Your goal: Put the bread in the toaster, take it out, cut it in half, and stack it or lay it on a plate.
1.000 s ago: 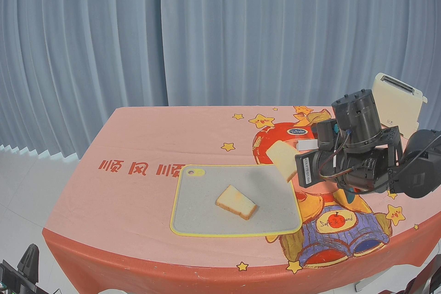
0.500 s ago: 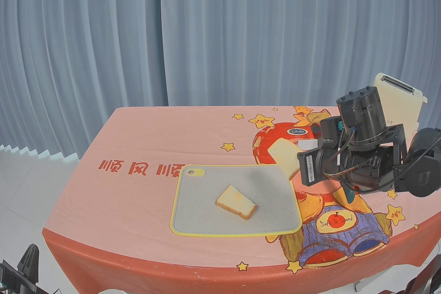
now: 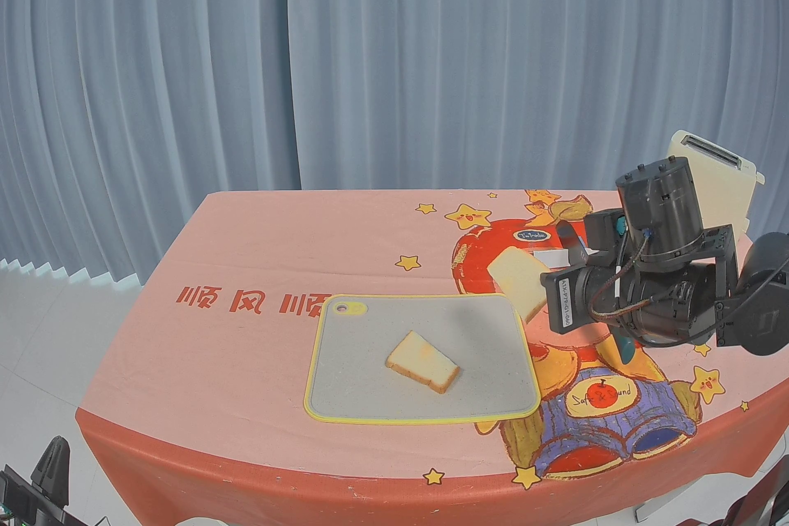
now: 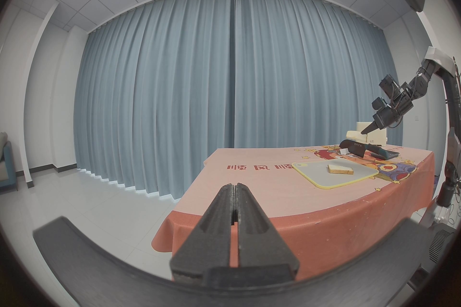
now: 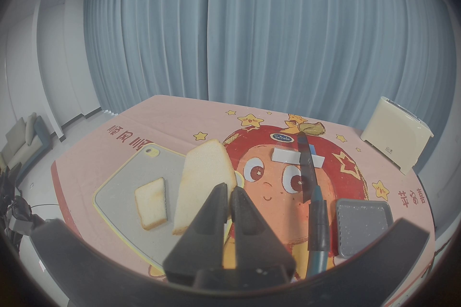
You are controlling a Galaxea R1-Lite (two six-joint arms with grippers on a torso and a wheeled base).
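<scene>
My right gripper [image 5: 228, 192] is shut on a pale half slice of bread [image 5: 201, 183], held tilted in the air over the right edge of the grey cutting board [image 3: 353, 380]. In the head view that held half [image 3: 519, 279] juts out from the gripper [image 3: 544, 291]. A second, toasted half [image 3: 422, 362] lies flat in the middle of the board. The cream toaster [image 3: 713, 182] stands at the table's far right. A dark grey rectangular plate [image 5: 362, 226] lies beyond the gripper. My left gripper [image 4: 234, 200] is shut and empty, off the table's left side.
A knife [image 5: 309, 188] with a black blade and teal handle lies on the tablecloth between the board and the grey plate. A small white block [image 5: 288, 155] sits near the blade. Pink cloth to the left of the board is bare; a curtain hangs behind the table.
My right gripper has carried the held bread half a little to the right, away from the board. The half on the board has stayed put.
</scene>
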